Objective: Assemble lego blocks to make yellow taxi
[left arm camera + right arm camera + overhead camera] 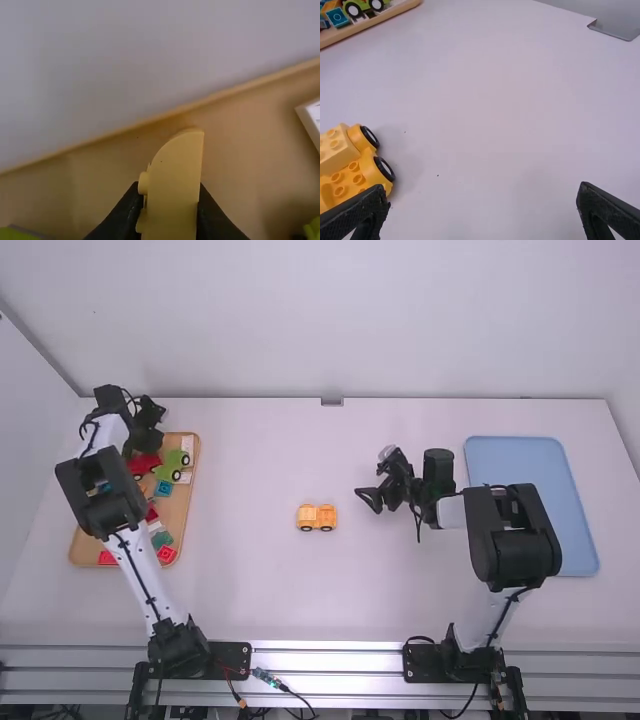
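**Yellow block in the left pincer at the wooden tray, wheeled yellow base out on the table**

We see two trays on the white table (260, 590). The wooden tray (196, 465), with its low rim, lies on the left side. In it we find a green wheeled piece (168, 466), a red piece (148, 462), white blocks (187, 445), a small blue block (164, 487), a teal block (162, 539) and a bright red block (166, 554). The blue tray (530, 465) lies on the right side, partly covered by the right arm.

Our left pincer (147, 426) is at the far end of the wooden tray. In its wrist view it is closed on a pale yellow block (172, 185) that has a curved edge and a round stud; we see the tray's floor and rim past it.

Between the two trays, directly on the table, sits the yellow wheeled base (325, 514) with black tyres. We see a lighter yellow studded block (332, 147) on top of it.

Our right pincer (377, 481) is near this base, on the side towards the blue tray. Its fingers are spread wide.
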